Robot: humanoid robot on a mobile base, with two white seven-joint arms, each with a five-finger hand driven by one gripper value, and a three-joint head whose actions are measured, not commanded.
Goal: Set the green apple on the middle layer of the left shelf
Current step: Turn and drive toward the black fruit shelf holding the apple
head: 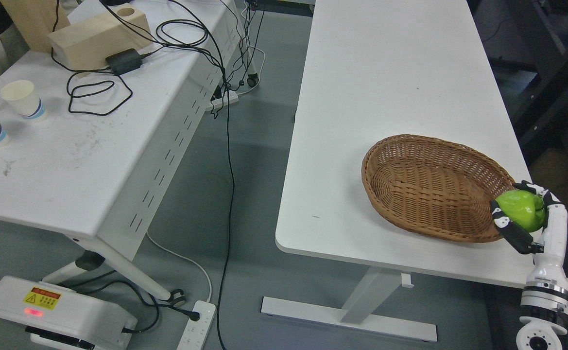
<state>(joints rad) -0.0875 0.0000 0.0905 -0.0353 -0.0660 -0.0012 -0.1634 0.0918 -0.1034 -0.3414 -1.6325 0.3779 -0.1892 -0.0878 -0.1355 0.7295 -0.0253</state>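
Note:
My right hand (524, 214) comes in from the lower right and its black-tipped fingers are curled around a green apple (521, 209). It holds the apple at the right rim of an empty brown wicker basket (410, 160) on the white table (386, 73). A dark metal shelf rack shows at the upper right in this view. My left arm is out of view.
A second white table (70, 155) at the left carries two paper cups (21, 99), a wooden block (96, 39), a black adapter and loose cables. Cables hang into the grey floor gap between the tables. A power strip (197, 326) and a white device (55, 311) lie on the floor.

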